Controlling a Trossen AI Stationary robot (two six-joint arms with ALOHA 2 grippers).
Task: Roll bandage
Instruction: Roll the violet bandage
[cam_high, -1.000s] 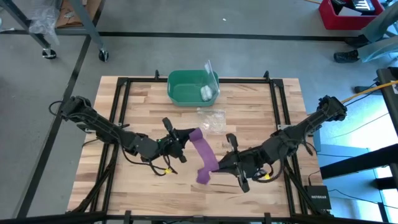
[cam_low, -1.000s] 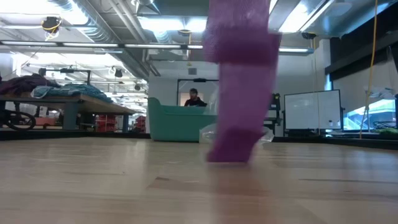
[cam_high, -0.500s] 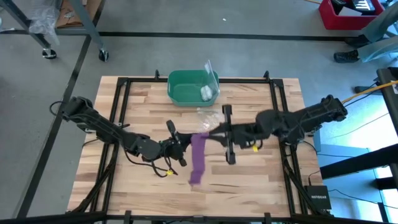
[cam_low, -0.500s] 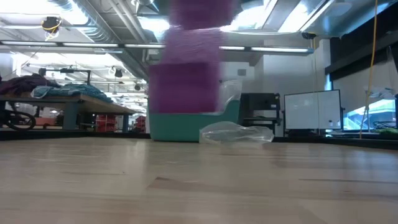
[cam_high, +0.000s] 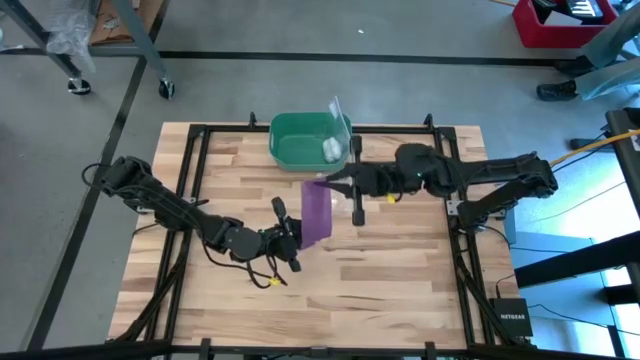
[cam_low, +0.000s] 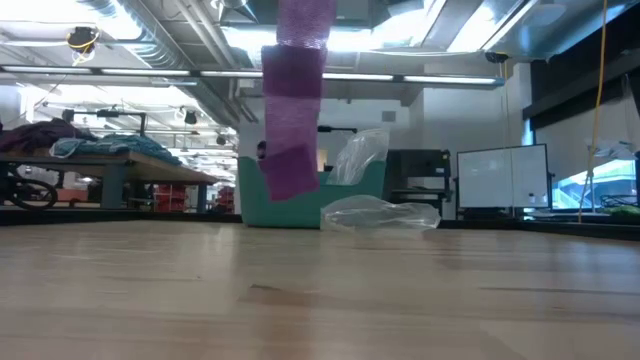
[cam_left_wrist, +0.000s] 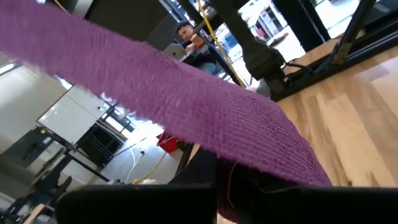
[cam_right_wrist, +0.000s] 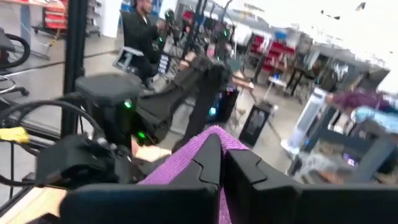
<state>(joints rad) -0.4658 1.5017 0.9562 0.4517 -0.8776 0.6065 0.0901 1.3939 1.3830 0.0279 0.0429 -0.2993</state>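
Butcher-block planks make up your table, ringed by a dark frame. From above, your left gripper sits low near the table's middle, clamped on one end of the purple bandage. The strip runs from there up toward the right gripper, which pinches the other end just in front of the green bin. A small white roll lies inside that bin at its right side.

The overhead camera cannot show you height; the table-level camera does. There the bandage hangs clear of the wood, its loose lower end dangling in front of the teal-looking bin, and a crumpled clear plastic bag rests on the table to the right of it.

Your left wrist camera shows the strip stretched taut and slanting away across the frame, with a seated person far behind. Your right wrist camera shows the two dark fingers pressed together on the purple end, the left arm beyond it.
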